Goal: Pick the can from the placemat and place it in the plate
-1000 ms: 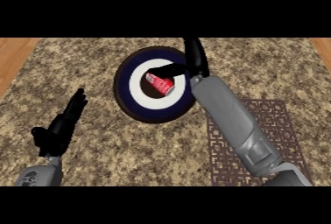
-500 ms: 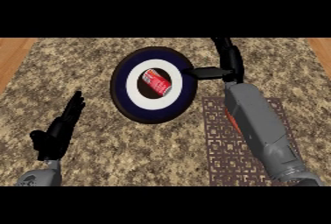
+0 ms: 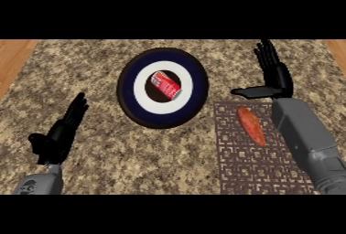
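Your can (image 3: 165,85) lies inside the plate (image 3: 130,87), clear of its rim. Both hands, left (image 3: 59,137) and right (image 3: 272,75), hold nothing, fingers straight, over open counter (image 3: 142,155).

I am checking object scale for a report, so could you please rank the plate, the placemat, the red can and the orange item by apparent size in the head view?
1. Placemat, partly hidden by the right forearm.
2. Plate, close behind; the order is unsure.
3. Orange item on the placemat.
4. Red can in the plate; these last two look nearly alike.

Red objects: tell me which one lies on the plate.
The red can, on the plate's dark centre. The elongated orange-red object lies on the brown placemat.
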`<control>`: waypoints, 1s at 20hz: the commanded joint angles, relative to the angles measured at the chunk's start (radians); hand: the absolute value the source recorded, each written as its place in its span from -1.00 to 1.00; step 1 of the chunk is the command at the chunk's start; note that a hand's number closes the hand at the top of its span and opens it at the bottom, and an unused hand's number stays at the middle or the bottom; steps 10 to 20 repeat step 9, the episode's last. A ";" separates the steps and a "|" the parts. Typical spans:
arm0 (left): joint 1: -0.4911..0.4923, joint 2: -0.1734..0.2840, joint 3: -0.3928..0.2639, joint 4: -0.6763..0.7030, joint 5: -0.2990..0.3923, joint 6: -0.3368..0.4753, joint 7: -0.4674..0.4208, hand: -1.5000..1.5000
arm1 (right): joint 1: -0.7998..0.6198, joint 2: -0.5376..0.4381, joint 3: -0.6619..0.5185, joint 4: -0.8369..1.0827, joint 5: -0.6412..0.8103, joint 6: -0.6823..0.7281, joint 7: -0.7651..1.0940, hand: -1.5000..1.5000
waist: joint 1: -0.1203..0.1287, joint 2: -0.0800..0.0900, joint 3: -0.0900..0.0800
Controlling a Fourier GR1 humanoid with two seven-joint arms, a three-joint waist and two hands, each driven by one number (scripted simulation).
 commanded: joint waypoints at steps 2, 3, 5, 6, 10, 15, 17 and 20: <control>0.056 0.021 0.007 -0.062 0.021 -0.038 0.006 0.00 | 0.025 -0.023 0.004 0.113 0.046 0.048 -0.138 -1.00 | 0.012 -0.002 0.000; 0.012 -0.022 -0.017 -0.023 -0.008 0.002 -0.018 0.00 | 0.036 -0.055 0.006 0.127 0.053 0.094 -0.169 -1.00 | 0.016 0.005 0.001; 0.006 -0.023 -0.025 -0.016 -0.014 0.000 0.011 0.00 | -0.011 -0.063 0.000 0.155 0.060 0.084 -0.157 -1.00 | 0.016 0.004 0.001; -0.001 -0.009 -0.011 -0.004 -0.011 -0.006 0.003 0.00 | 0.020 -0.049 0.009 0.164 0.076 0.062 -0.199 -1.00 | 0.012 0.003 0.001; -0.012 0.000 0.000 -0.006 -0.008 -0.009 0.007 0.00 | -0.009 -0.038 -0.007 0.183 0.072 0.034 -0.209 -1.00 | 0.012 0.002 0.001; -0.012 0.000 0.000 -0.006 -0.008 -0.009 0.007 0.00 | -0.009 -0.038 -0.007 0.183 0.072 0.034 -0.209 -1.00 | 0.012 0.002 0.001; -0.012 0.000 0.000 -0.006 -0.008 -0.009 0.007 0.00 | -0.009 -0.038 -0.007 0.183 0.072 0.034 -0.209 -1.00 | 0.012 0.002 0.001; -0.012 0.000 0.000 -0.006 -0.008 -0.009 0.007 0.00 | -0.009 -0.038 -0.007 0.183 0.072 0.034 -0.209 -1.00 | 0.012 0.002 0.001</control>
